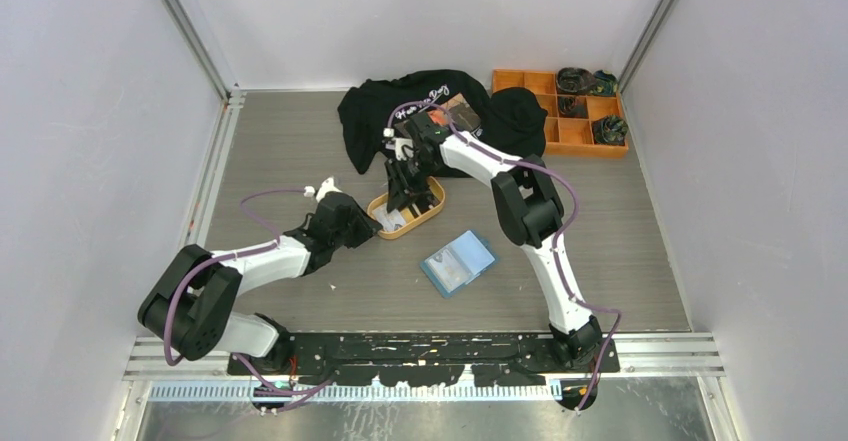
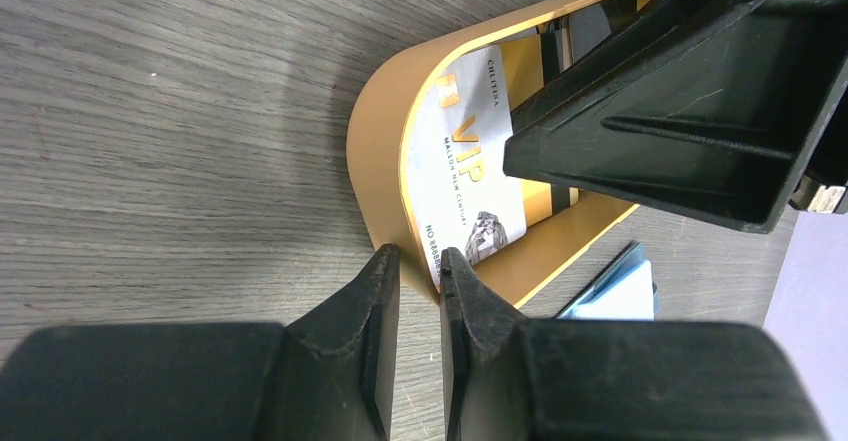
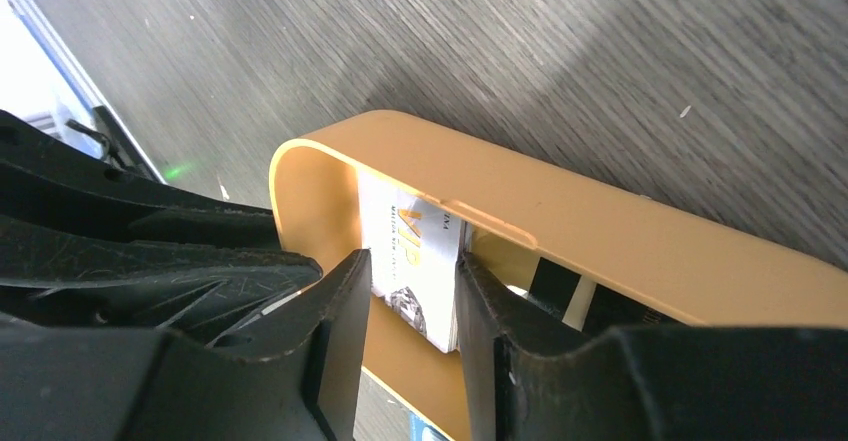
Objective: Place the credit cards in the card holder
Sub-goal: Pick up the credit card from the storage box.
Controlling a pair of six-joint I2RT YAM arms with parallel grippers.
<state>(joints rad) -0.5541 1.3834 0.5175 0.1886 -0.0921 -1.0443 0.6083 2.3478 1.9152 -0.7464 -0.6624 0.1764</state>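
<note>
The grey surface (image 1: 300,161) carries the orange oval tray (image 1: 436,206) at its middle. The open teal card holder (image 1: 458,261) lies flat near the tray, on the side toward the arm bases. A white credit card (image 2: 470,151) rests inside the tray's rounded end. The left end effector (image 2: 420,261), narrow, straddles that end wall. The right end effector (image 3: 415,271) stands half-wide with the card between its jaws. Whether either one actually grips cannot be told.
</note>
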